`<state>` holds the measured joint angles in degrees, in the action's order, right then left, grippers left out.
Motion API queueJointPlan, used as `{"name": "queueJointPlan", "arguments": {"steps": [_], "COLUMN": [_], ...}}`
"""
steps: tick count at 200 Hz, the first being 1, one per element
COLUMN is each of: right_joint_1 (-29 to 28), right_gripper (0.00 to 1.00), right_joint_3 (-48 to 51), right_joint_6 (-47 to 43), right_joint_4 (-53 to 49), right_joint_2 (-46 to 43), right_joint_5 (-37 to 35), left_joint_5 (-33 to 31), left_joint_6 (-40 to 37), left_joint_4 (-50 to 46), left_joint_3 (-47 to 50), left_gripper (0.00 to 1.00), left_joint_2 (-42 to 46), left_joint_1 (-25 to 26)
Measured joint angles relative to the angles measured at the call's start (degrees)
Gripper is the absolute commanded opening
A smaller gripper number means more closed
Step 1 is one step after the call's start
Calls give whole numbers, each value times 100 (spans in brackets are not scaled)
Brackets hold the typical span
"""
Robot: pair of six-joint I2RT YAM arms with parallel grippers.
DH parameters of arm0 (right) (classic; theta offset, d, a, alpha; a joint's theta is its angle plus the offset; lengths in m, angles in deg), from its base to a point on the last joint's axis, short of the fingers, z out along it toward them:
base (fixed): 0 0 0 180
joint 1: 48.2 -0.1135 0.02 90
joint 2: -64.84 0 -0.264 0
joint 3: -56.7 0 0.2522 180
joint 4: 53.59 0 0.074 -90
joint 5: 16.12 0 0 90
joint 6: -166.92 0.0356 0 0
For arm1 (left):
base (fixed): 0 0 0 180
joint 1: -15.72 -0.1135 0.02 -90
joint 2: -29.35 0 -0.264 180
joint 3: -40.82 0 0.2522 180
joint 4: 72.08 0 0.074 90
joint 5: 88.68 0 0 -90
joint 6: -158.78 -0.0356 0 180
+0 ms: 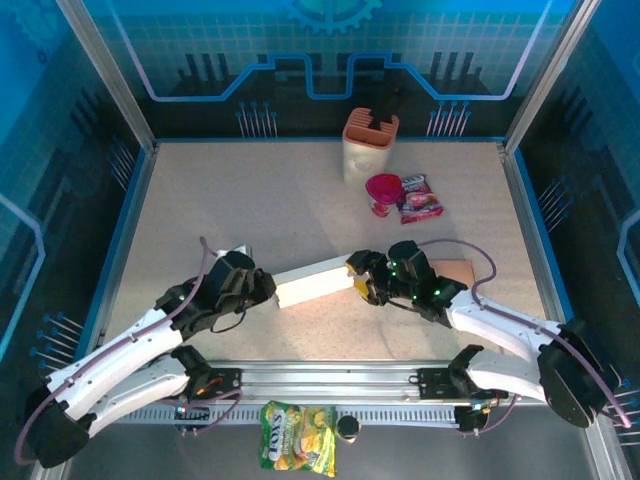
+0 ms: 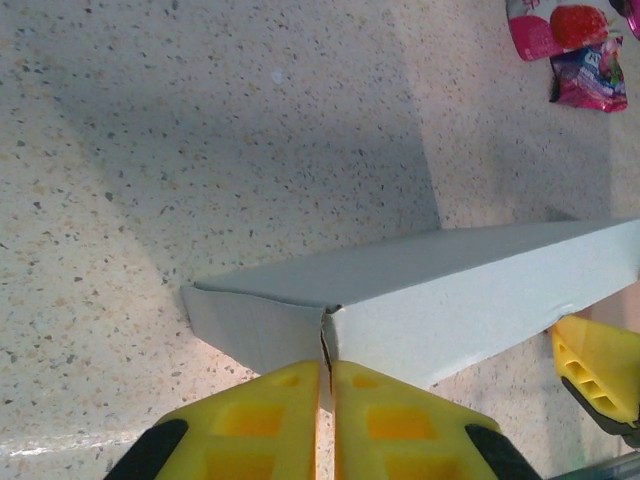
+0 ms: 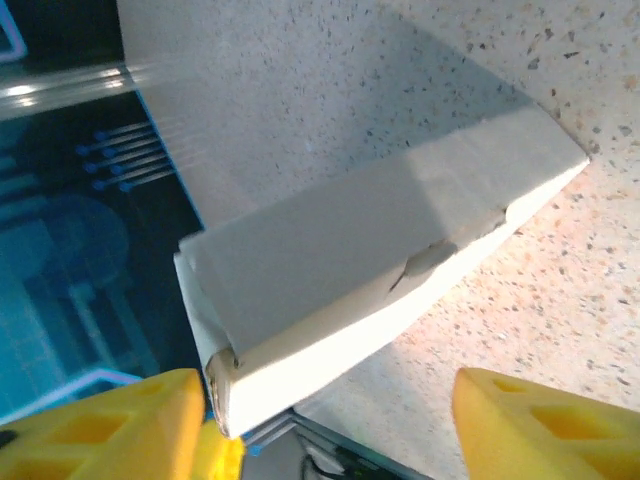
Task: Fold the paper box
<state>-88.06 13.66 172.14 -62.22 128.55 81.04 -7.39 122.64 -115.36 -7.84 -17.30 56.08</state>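
A green-and-yellow crisp bag (image 1: 298, 450) lies nearest the camera, behind both claws and on the near side of the arms' mounting rail (image 1: 330, 378).

On the speckled bench (image 1: 200, 210), the white paper box (image 1: 315, 282) stands on its long narrow side between the two claws, one end toward each. The left claw (image 1: 268, 287) meets the box's left end. From its wrist camera, its yellow fingers (image 2: 270, 420) are pressed all but together at the box's near corner, where a seam splits the wall. A thin pale sliver of the box is pinched in the slit between them.

The right claw (image 1: 358, 280) stands at the opposite end, its fingers spread wide. From its wrist camera, the box's end reaches into the gap, and its corner touches the finger (image 3: 110, 425) at the left of that view. The other finger stands well apart from the box. One long edge of the box is dented.

Just right of the right claw, a flat tan cardboard piece (image 1: 455, 272) lies on the bench, partly hidden by the arm and its cable. Farther beyond that claw stands a pink cup (image 1: 383, 192), with a pink snack packet (image 1: 420, 197) just beside it. Beyond them, near the far wall, is a peach-coloured holder (image 1: 370, 145) with dark handles standing in it.
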Motion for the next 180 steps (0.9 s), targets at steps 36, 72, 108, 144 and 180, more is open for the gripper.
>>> {"name": "queueJointPlan", "arguments": {"steps": [36, 72, 108, 144, 180], "right_joint_1": [-289, -289, -249, 33, 131], "right_gripper": [80, 83, 83, 84, 87], "right_joint_3": [-439, -472, -376, 114, 367], "right_joint_6": [33, 31, -214, -415, -695], "right_joint_4": [-181, -61, 107, 450, 186], "right_joint_2": [269, 675, 693, 907, 1016], "right_joint_5": [-107, -85, 39, 481, 717], "left_joint_5": [-264, -776, -1123, -1224, -1279], "left_joint_6": [4, 68, 251, 450, 544], "left_joint_4": [11, -70, -15, 273, 568], "left_joint_3": [-63, -72, 61, 348, 391], "left_gripper": [9, 10, 13, 21, 26], "left_joint_2": [-116, -142, -433, -1156, -1373], "left_joint_1": [481, 1202, 1725, 1875, 1875]}}
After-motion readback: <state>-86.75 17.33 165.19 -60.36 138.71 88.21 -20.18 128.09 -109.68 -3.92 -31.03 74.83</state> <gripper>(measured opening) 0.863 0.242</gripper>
